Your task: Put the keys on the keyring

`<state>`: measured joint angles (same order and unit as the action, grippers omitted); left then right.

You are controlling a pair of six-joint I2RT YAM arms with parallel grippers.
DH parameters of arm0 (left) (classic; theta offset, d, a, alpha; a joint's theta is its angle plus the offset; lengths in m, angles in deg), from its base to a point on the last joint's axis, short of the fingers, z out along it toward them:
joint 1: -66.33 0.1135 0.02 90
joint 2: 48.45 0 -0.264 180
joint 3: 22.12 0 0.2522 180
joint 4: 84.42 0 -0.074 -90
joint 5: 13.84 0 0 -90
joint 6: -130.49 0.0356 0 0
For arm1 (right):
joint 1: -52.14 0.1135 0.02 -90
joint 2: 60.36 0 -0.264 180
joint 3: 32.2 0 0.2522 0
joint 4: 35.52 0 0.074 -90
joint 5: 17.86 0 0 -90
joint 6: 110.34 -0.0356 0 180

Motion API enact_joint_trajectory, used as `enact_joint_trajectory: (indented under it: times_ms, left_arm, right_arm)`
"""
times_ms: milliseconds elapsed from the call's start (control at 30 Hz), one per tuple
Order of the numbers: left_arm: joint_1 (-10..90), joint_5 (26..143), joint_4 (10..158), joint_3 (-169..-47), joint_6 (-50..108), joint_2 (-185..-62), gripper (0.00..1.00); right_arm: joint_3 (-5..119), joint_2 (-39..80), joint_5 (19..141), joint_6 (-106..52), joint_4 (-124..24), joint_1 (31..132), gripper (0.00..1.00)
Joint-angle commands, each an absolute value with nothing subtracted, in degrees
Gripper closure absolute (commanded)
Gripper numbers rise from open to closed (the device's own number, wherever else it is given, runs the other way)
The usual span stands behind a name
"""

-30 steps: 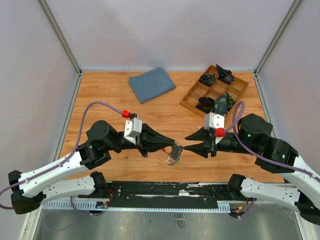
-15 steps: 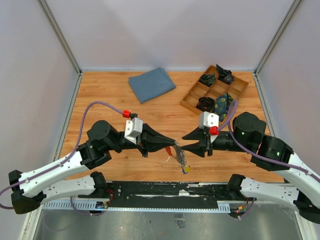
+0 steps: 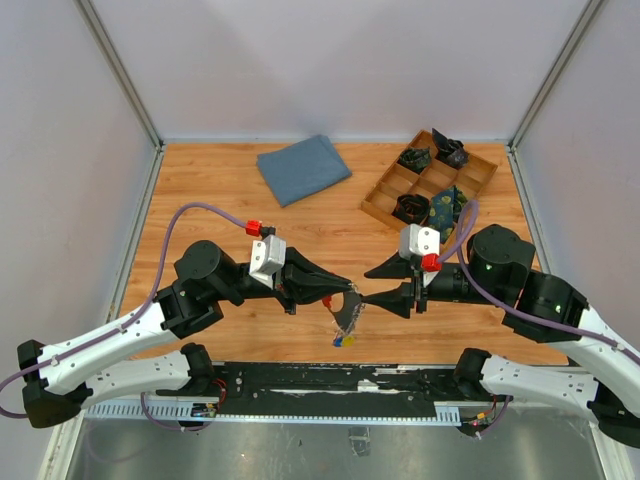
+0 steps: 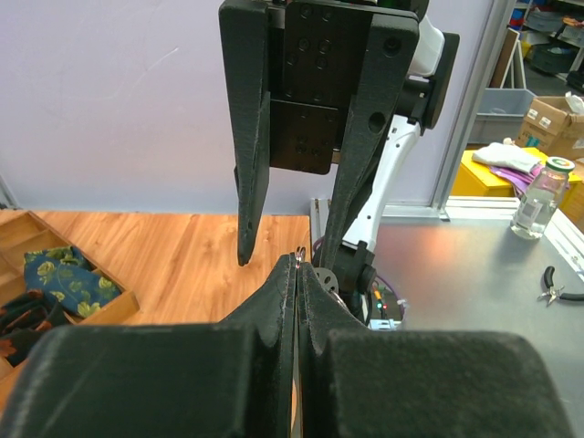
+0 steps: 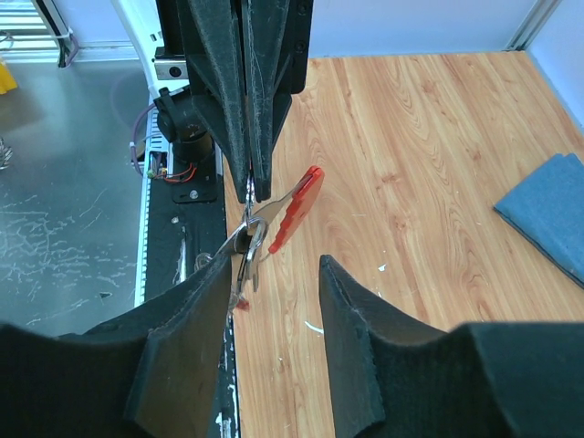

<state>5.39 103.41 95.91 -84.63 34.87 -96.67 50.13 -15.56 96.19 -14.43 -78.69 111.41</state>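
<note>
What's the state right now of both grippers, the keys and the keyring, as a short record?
left gripper: shut, pinching the top of the keys
right gripper: open, holding nothing, tips facing the left gripper
keys: hanging in a bunch below the left gripper's tips
keyring: silver metal, at the left tips
threading: cannot tell whether any key is on the keyring

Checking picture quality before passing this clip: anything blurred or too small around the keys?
Top external: evenly lit, sharp, but the keys tiny. Left wrist: left gripper's fingers soft, hiding most of them. Right wrist: right gripper's fingers blurred, keys crisp.
</note>
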Motion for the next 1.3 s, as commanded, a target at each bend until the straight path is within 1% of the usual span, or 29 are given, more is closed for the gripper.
enact_joint_trajectory:
  times_ms: [0,233,400,500,600,700,1000,1267]
  left_arm:
    - [4.99,103.39,98.61,-86.06,34.78,-96.14,1.00]
    - [5.01,103.41,98.34,-86.32,34.78,-96.07,1.00]
    - [4.99,103.47,98.51,-86.26,34.70,-96.08,1.00]
    - [5.01,103.58,98.52,-86.28,34.69,-96.16,1.00]
    - [5.03,103.51,98.44,-86.24,34.67,-95.94,0.99]
    - [4.99,103.34,98.33,-86.11,34.69,-95.86,0.99]
    - [4.99,103.14,98.39,-85.97,34.86,-95.84,1.00]
    - [5.01,103.10,98.61,-86.11,34.91,-96.48,0.99]
  right_arm:
    - [49.41,-15.61,97.36,-15.15,-77.16,112.17,0.56]
    - [47.97,-15.03,97.63,-15.34,-75.71,112.17,0.59]
    - [47.61,-14.85,97.80,-15.42,-75.61,112.17,0.65]
    - [47.72,-14.83,97.53,-15.43,-75.65,112.17,0.73]
    - [48.11,-15.07,96.36,-15.21,-76.04,112.12,0.86]
    - [49.01,-15.51,95.23,-14.70,-76.71,112.17,0.92]
    - [50.85,-17.36,93.07,-13.60,-77.40,112.17,0.94]
    - [51.18,-17.43,94.58,-13.58,-77.06,112.17,0.93]
